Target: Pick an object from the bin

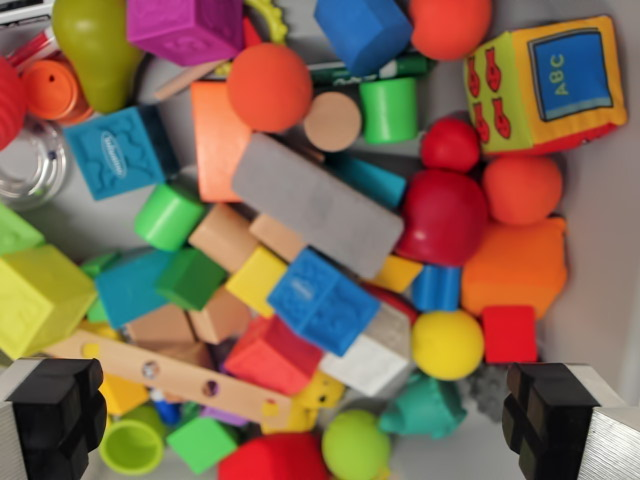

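Observation:
I look straight down into a bin packed with toys. My gripper is open, its two black fingertips at the bottom corners of the wrist view, well above the pile. Between them lie a red block, a white block, a lime ball and a teal piece. At the centre sit a grey rectangular block and a blue rubber block. An orange ball, a yellow ball and a dark red ball are nearby.
A soft ABC cube rests at the upper right, a purple block and a green pear shape at the upper left. A wooden strip with holes lies at the lower left. The bin's grey wall runs down the wrist view's right.

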